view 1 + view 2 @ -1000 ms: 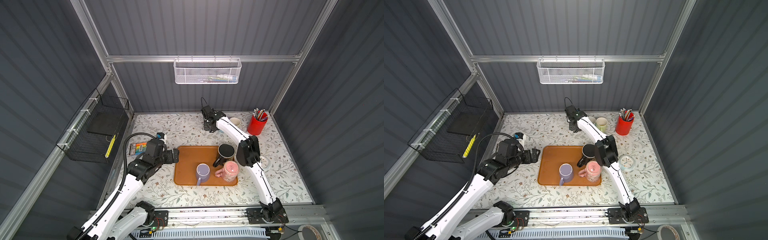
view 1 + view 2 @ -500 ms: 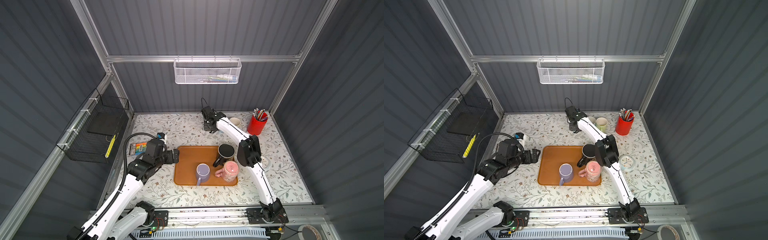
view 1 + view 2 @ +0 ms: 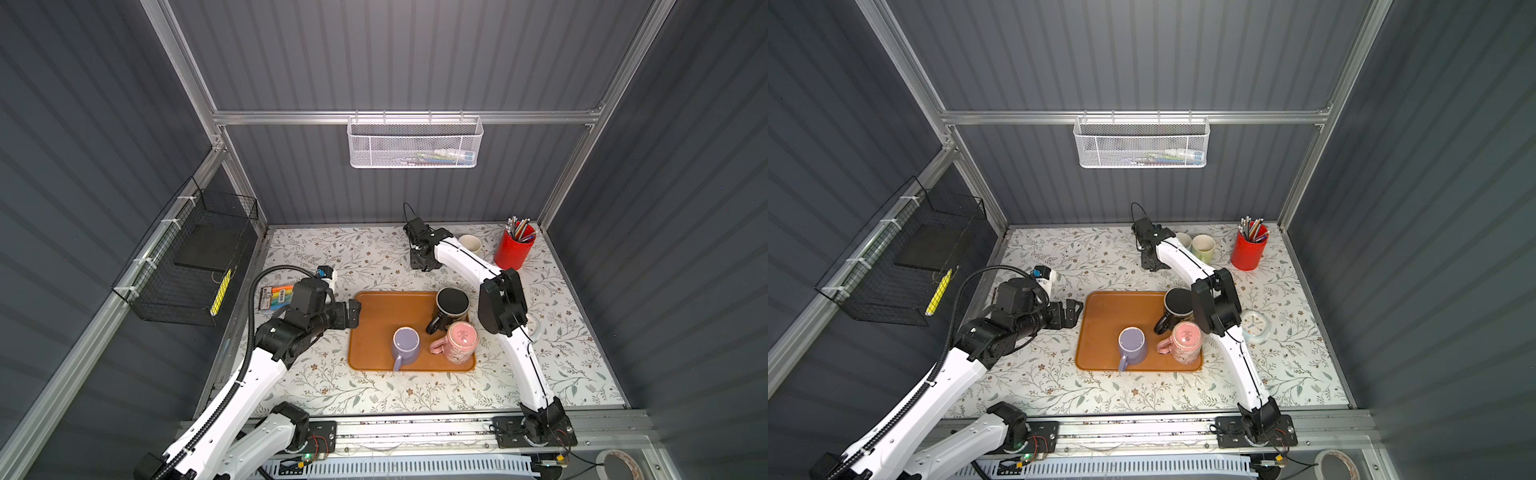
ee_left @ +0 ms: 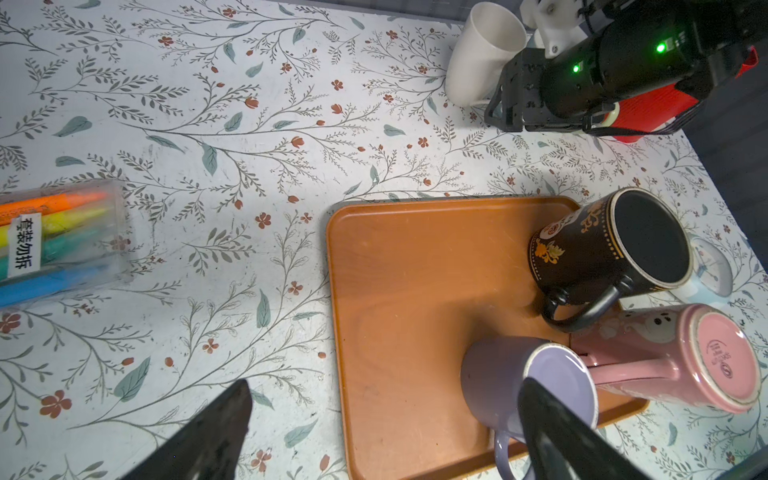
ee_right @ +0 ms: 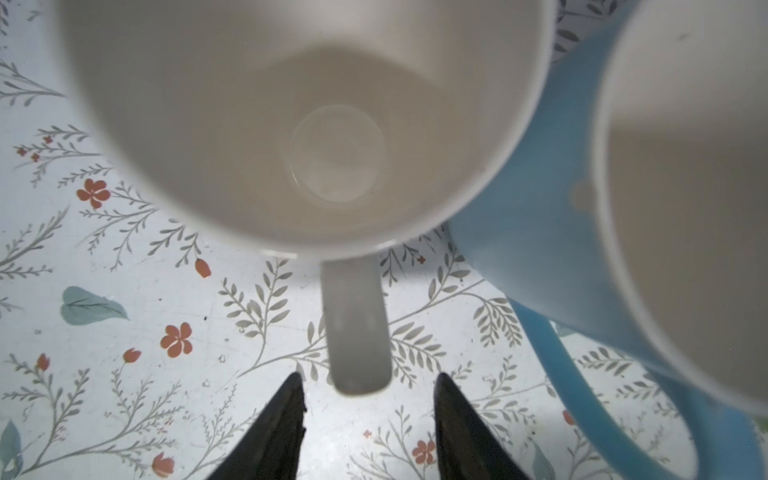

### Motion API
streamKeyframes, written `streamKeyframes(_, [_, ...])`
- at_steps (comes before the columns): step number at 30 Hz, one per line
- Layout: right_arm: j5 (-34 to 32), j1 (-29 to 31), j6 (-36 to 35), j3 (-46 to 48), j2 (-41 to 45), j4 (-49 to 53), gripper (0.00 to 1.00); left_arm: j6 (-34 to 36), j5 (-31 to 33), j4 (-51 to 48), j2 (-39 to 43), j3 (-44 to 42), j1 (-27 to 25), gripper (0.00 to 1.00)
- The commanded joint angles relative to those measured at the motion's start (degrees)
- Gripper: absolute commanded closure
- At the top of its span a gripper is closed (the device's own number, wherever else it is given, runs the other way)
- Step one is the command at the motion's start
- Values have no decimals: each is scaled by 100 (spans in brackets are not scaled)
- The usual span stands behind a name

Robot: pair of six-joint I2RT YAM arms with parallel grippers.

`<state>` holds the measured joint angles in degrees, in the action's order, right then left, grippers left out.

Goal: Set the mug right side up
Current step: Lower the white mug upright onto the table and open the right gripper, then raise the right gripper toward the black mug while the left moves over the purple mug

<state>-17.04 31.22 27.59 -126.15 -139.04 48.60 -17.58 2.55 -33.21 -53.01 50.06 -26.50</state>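
Left gripper (image 4: 384,386): mine, wide apart, empty.
Right gripper (image 5: 368,382): mine, parted astride the handle of the white mug (image 5: 307,124).
Tray (image 3: 374,328): three mugs, pink mug (image 3: 461,338) bottom-up.

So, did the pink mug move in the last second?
No. The pink mug sits upside down at the same corner of the orange tray, beside the black mug.

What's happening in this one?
The right tool is at the back of the table, open astride the handle of a white mug that stands upright beside a blue mug; it grips nothing. The left tool hangs open at the orange tray, where a pink mug sits upside down.
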Motion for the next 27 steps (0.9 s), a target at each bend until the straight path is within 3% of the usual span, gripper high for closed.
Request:
streamKeyframes(1, [85, 10, -50, 179, 430, -116, 46, 212, -192, 80, -29, -79, 31, 2])
streamKeyframes(13, [404, 15, -466, 1648, 1877, -976, 35, 379, -729, -182, -598, 247, -179, 15])
streamKeyframes(27, [1154, -14, -940, 4026, 3904, -2307, 22, 103, 377, -676, -1249, 490, -1947, 37])
